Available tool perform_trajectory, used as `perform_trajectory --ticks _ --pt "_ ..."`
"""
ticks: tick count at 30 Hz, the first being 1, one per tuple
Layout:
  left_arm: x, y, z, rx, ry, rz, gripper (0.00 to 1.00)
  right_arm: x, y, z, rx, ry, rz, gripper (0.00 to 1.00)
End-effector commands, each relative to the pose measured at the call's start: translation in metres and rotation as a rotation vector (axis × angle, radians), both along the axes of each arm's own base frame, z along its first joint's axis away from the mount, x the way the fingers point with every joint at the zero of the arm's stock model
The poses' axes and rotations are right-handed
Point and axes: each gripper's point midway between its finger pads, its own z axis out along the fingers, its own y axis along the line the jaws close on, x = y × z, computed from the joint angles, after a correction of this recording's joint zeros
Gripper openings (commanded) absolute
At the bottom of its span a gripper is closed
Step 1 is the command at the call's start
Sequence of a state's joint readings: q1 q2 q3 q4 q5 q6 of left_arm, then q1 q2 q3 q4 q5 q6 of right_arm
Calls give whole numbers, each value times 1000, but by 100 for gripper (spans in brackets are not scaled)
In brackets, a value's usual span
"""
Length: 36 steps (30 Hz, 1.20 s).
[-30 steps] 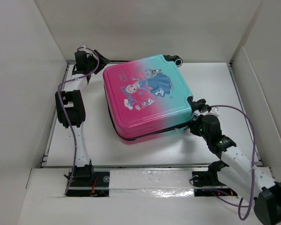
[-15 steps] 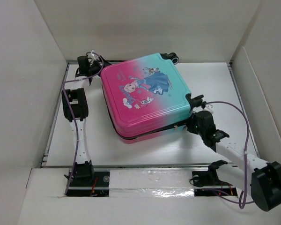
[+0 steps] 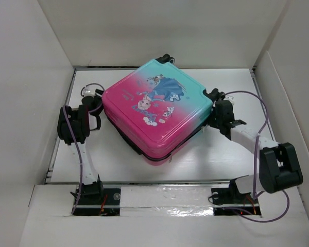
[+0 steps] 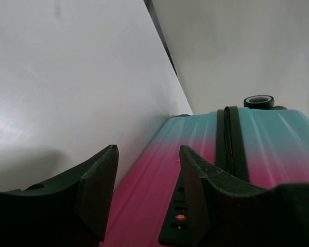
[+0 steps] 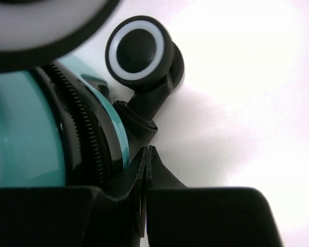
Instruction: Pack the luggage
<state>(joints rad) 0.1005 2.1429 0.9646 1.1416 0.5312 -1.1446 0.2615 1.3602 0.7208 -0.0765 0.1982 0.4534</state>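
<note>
Your L end effector (image 4: 148, 153) is part open, nothing btwn its fingers, just beside the ribbed pink side of the luggage (image 3: 157, 110). R end effector (image 5: 147, 154) is fully closed and empty, tips by the black wheel (image 5: 136, 49) bracket and toothed zipper (image 5: 85, 128). Glossy hard shell lies flat and closed, mid-surface (image 3: 216, 164), skewed, one wheel at the far edge.

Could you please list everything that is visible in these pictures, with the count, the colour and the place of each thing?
luggage: one, pink to teal with cartoon print, closed, lying flat mid-table.
wheels: at least three in view, black, at the teal corners.
table: one, white, under the luggage.
walls: white, around the table.
left gripper: one, black, open, beside the luggage's pink side.
right gripper: one, black, shut, at a teal corner beside a wheel.
</note>
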Motion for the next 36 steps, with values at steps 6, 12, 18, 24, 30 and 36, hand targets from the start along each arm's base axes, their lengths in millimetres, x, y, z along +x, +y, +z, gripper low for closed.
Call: perform_trajectory --ticks 6,12,18,24,30,36 --pt "-78 -38 85 -126 -289 -84 47 105 88 96 227 -218 355 1" --pt "-59 -12 120 -116 -296 33 58 114 73 129 277 -279 307 24" --pt "-26 56 182 174 -183 404 70 98 43 142 255 -272 219 63" --pt "-56 87 300 293 -319 559 74 69 28 144 244 -299 191 73" --pt "-149 18 344 265 -548 424 7 19 17 149 276 -421 157 25" --pt "-251 -98 321 256 -726 -41 0 -61 56 138 326 -560 425 0"
